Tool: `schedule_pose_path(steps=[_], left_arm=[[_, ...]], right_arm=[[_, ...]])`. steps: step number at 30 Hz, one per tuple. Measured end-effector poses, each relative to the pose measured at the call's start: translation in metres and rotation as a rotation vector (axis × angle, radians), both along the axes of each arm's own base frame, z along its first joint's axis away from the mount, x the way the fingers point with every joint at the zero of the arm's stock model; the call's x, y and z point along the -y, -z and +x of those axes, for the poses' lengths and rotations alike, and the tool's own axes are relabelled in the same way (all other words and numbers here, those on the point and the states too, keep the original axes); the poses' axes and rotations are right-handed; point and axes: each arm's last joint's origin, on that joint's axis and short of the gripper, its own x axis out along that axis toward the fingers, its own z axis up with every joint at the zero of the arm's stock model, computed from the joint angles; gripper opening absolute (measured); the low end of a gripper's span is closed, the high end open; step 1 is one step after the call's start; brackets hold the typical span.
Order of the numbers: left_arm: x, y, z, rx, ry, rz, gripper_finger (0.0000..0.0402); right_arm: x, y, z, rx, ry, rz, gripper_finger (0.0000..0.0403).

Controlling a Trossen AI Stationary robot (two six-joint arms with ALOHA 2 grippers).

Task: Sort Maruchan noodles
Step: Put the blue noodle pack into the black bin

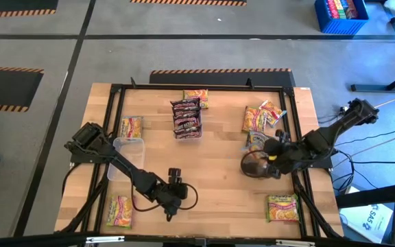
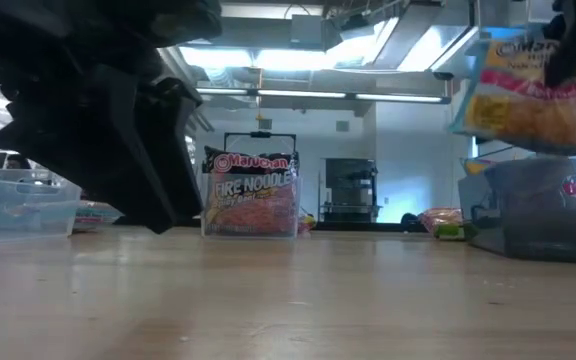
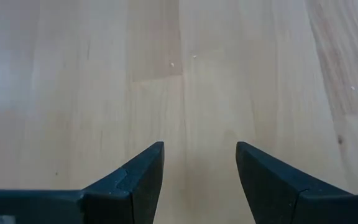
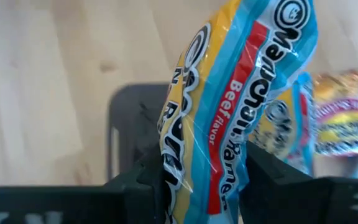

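Observation:
My right gripper (image 4: 201,171) is shut on a light blue and yellow Maruchan noodles packet (image 4: 229,93). It holds the packet over a dark bin (image 1: 252,167) at the table's right. My left gripper (image 3: 201,180) stands open over bare wood near the front edge, with nothing between its fingers. Maroon packets (image 1: 187,118) stand upright in a clear bin at the far middle. Other packets lie flat at the left (image 1: 131,127), the front left (image 1: 118,210) and the front right (image 1: 283,207). More lie in a heap at the far right (image 1: 262,116). My right gripper pinches the light blue packet between its two fingers (image 4: 151,180), on the packet's flat faces near one end (image 4: 194,168). The fingers slant down from the table's right side. The packet is lifted clear and hangs above the dark bin (image 2: 538,215).
An empty clear bin (image 1: 129,145) sits at the left, close to my left arm. A black frame (image 1: 204,88) runs round the table top. Bare wood lies in the middle and along the front between the two grippers.

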Motion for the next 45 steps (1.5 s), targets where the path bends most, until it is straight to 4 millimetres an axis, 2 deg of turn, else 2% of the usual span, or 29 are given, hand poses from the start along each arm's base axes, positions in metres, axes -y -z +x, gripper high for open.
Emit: schedule_pose_path(steps=[10, 19, 31, 37, 45], left_arm=[[-0.001, 0.000, 0.001, 0.020, -0.015, 0.026, 0.0195], [-0.001, 0.000, 0.001, 0.020, -0.016, 0.027, 0.0195], [0.001, -0.001, 0.001, 0.036, -0.011, 0.017, 0.0195], [0.001, -0.001, 0.002, 0.036, -0.009, 0.019, 0.0195], [0.001, -0.001, 0.002, 0.036, -0.006, 0.021, 0.0195]], right_arm=[[0.004, 0.026, -0.006, -0.123, -0.026, -0.078, 0.0120], [0.004, 0.039, -0.009, -0.175, -0.020, -0.032, 0.0118], [0.008, 0.070, -0.009, -0.218, 0.023, 0.038, 0.0121], [0.014, 0.073, -0.004, -0.240, 0.036, 0.105, 0.0122], [0.023, 0.072, 0.002, -0.231, -0.011, 0.072, 0.0122]])
